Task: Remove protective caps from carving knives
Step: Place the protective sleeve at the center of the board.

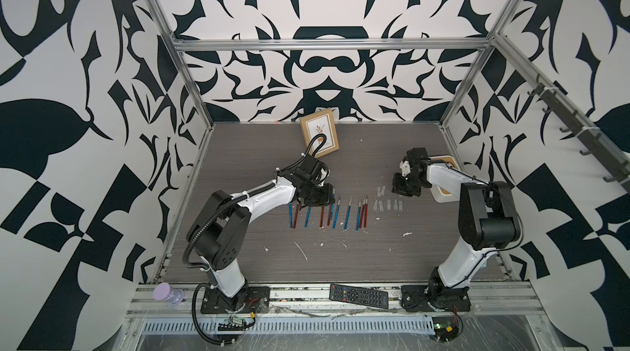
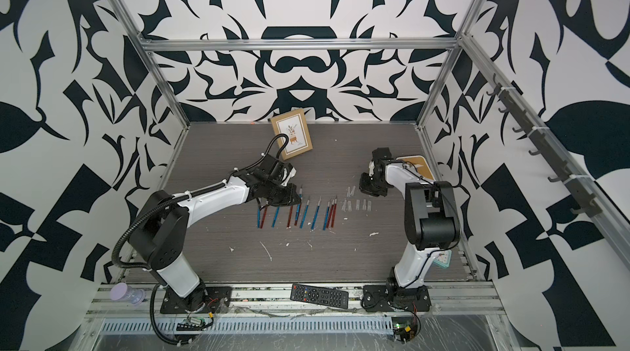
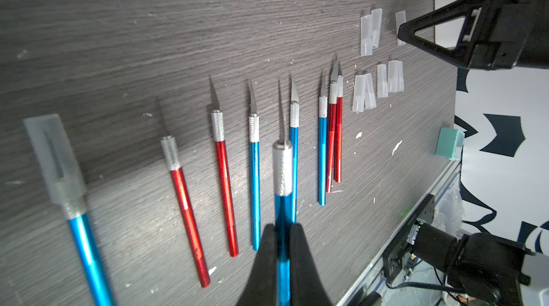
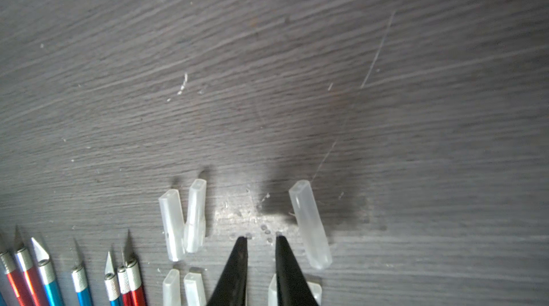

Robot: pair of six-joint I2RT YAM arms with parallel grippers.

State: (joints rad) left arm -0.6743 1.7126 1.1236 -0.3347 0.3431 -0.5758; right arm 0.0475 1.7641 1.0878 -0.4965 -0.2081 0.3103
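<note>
Three capped knives remain; left gripper (image 3: 282,230) pinches bare blue knife (image 3: 282,170), right gripper (image 4: 260,239) slightly parted, empty. Weak pinch could drop the blade.

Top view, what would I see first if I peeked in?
The bold black-and-white walls all around jump out first. Then the row of red and blue carving knives in the middle of the grey table, with little clear protective caps lying to their right. The left jaws are shut on one blue knife.
</note>
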